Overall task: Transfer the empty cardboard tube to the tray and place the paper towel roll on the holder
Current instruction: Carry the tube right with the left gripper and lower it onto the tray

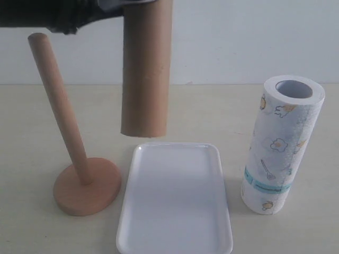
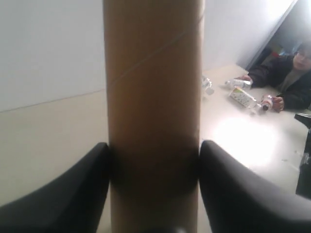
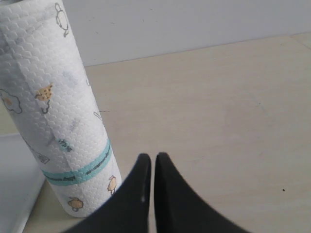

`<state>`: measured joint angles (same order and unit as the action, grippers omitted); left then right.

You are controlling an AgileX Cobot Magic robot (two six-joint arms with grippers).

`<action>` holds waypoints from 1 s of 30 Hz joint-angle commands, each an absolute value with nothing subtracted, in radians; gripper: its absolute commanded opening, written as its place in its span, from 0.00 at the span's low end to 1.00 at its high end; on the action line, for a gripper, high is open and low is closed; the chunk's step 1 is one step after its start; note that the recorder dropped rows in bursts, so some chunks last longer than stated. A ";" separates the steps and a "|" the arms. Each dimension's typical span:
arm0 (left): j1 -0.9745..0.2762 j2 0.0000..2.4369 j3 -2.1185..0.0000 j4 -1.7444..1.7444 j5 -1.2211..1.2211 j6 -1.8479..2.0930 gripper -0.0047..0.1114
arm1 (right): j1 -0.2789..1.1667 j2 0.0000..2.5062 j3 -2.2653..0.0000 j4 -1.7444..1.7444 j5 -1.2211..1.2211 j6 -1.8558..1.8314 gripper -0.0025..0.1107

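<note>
Bench [image 1: 296, 233]: pale, flat, carries 3 items.

Flat white rectangular tray with low rim [image 1: 175, 201]: centre near, nothing in it.

Thick white paper towel roll, yellow-orange figures, teal band [image 1: 278, 148]: upright on the bench just right of the tray, not on the stand.

Plain brown hollow cardboard tube [image 1: 145, 69]: off the bench, hanging upright. Its lower end is over or just beyond the tray's far rim; depth not resolvable.

Light wooden holder, round disc base with thin upright rod [image 1: 87, 190]: left of the tray, rod bare, apart from the tube.

Left fingers [image 2: 73, 194]: clamped on either side of the tube, around its middle.

Right fingers [image 3: 136, 194]: pressed together on nothing, about level with the roll's middle.

Risks (judgement):
- Released on end, the tube would likely topple, roll over the low rim, and could strike the holder or the roll.
- With the grip around the middle, the lower end may swing into the rod.
</note>
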<state>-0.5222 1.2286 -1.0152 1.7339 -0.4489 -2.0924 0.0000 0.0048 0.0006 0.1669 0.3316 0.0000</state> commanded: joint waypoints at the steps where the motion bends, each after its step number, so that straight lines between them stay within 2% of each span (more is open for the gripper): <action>1: -0.576 1.310 -1.021 1.744 -0.360 -2.101 0.08 | 0.001 0.000 0.000 0.169 0.326 0.000 0.05; 20: -0.594 1.505 -0.978 1.734 -0.203 -2.101 0.08 | 0.001 0.000 0.000 0.169 0.326 0.000 0.05; 30: -0.708 1.574 -0.978 1.739 -0.089 -2.101 0.08 | 0.001 0.000 0.000 0.169 0.326 0.000 0.05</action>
<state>-0.6828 1.5593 -0.9827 1.7417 -0.1217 -2.0924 0.0000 0.0048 0.0006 0.1669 0.3316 0.0000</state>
